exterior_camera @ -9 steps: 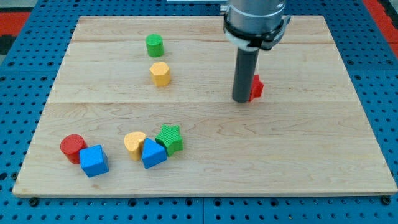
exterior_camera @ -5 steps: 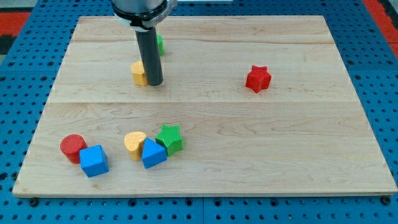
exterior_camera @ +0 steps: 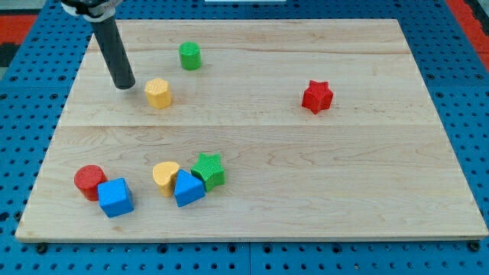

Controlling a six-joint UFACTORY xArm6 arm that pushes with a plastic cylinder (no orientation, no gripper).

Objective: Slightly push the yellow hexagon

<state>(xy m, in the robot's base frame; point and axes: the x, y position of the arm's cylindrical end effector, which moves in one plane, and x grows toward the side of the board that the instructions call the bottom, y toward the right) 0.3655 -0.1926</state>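
My tip [exterior_camera: 124, 86] sits beside (view's left of) the yellow hexagon [exterior_camera: 158, 93].

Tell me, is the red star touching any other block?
No, the red star stands alone at the view's right, apart from every other block.

Wooden board [exterior_camera: 306, 168]: pale planks, visible grain, smooth matt finish, seams between planks showing. Blue pegboard [exterior_camera: 474, 114] beneath: hard, regularly holed, slight sheen (plastic or painted metal, cannot tell). Rod: dark, matt, smooth, down to my tip [exterior_camera: 124, 86]. Yellow hexagon [exterior_camera: 158, 93]: matt, faintly ridged sides. Green cylinder [exterior_camera: 190, 56], red star [exterior_camera: 317, 97], green star [exterior_camera: 208, 169]: same matt, finely ribbed look. Red cylinder [exterior_camera: 90, 181], blue cube, blue triangle, yellow heart [exterior_camera: 165, 177]: smooth, dull, plastic-looking.
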